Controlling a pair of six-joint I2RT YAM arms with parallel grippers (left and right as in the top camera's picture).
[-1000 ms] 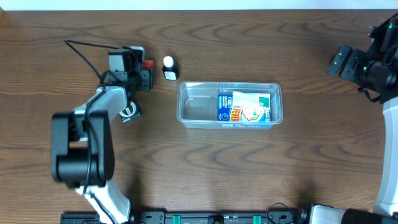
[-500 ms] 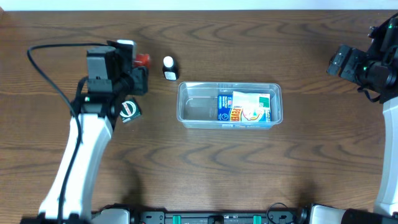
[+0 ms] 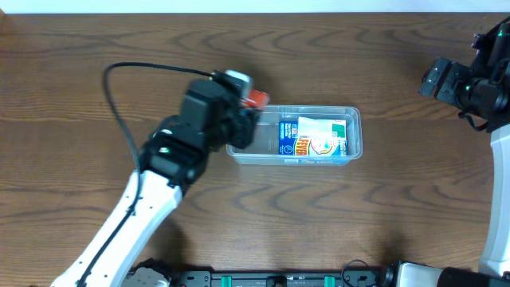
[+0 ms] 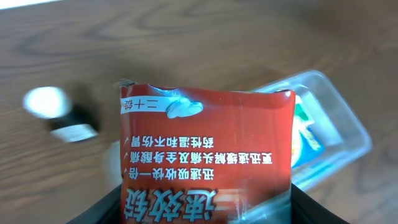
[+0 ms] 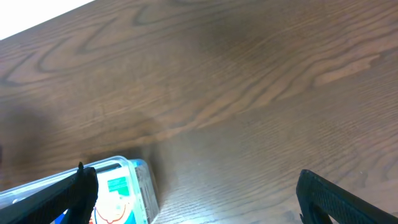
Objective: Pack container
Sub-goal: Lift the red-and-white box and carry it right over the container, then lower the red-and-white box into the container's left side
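The container [image 3: 319, 108], a clear shallow tub, sits mid-table with blue and white boxes [image 3: 315, 137] lying in its right half. My left gripper [image 3: 251, 104] hovers at the tub's left end, shut on a red box [image 3: 256, 99]. In the left wrist view the red box [image 4: 205, 143] with white Chinese print fills the space between my jaws, and the container [image 4: 339, 121] lies beyond it to the right. My right gripper [image 3: 446, 80] stands open near the table's far right; its fingers [image 5: 84, 190] are spread wide with the container's end and bare wood in view between them.
A small dark bottle with a white cap [image 4: 46, 102] stands on the wood left of the red box in the left wrist view; my left arm hides it from overhead. The container's corner [image 5: 134, 177] shows low left in the right wrist view.
My left arm has swung from the table's left side rightward to the container's left end, carrying the red box. The right arm has not moved.
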